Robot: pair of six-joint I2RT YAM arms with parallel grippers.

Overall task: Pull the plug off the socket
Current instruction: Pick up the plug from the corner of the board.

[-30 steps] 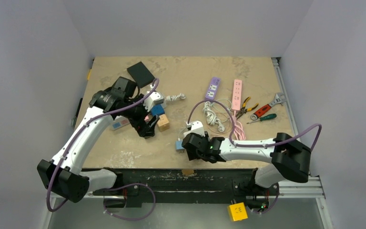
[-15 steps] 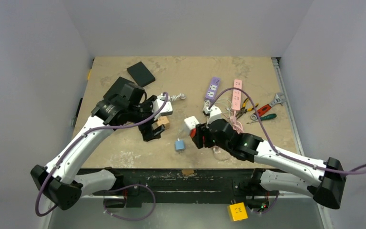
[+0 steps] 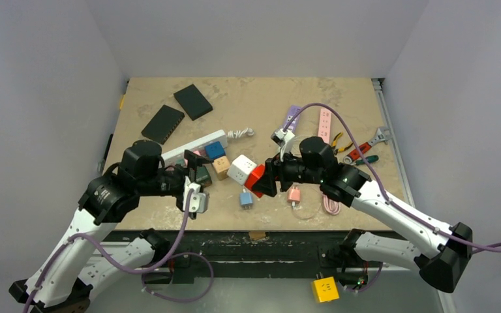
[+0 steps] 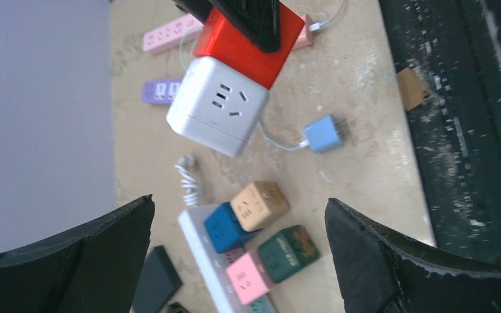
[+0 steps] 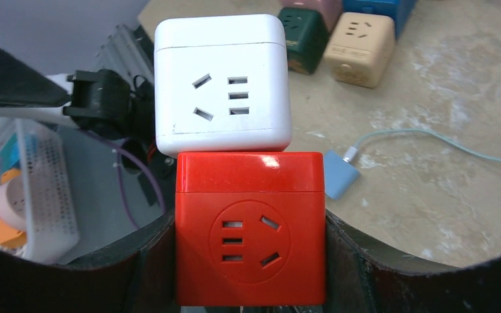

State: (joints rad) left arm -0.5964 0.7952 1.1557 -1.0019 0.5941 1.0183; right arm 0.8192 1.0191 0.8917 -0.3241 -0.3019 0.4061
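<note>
The right gripper (image 3: 265,180) has its jaws about half spread and clamped on the flanks of a red cube socket (image 5: 248,228), holding it off the table (image 3: 261,98) near the front middle, between the two arms. A white cube adapter (image 5: 222,85) sits flush against the red cube's far face with no gap showing at the seam, so the two look plugged together; which block carries the prongs cannot be told. The grip is on the red block alone, which leaves the white one bare on every side and pointed out towards the other arm, most likely so that it can be taken there. The left gripper (image 4: 238,201) is opened as wide as it goes and has hold of nothing. It hangs a little apart from the pair, and its wrist view has the white cube framed above and between the two fingers, which suggests it is lining up to close on that block. On this reading the pull has not begun: one arm is the anchor, and the other needs to reach in, pinch the white cube and draw it straight off the seam. Beneath the pair a blue charger plug (image 3: 246,198) lies on the table, and a white power strip (image 3: 192,145) with small coloured cubes sits to the left.
</note>
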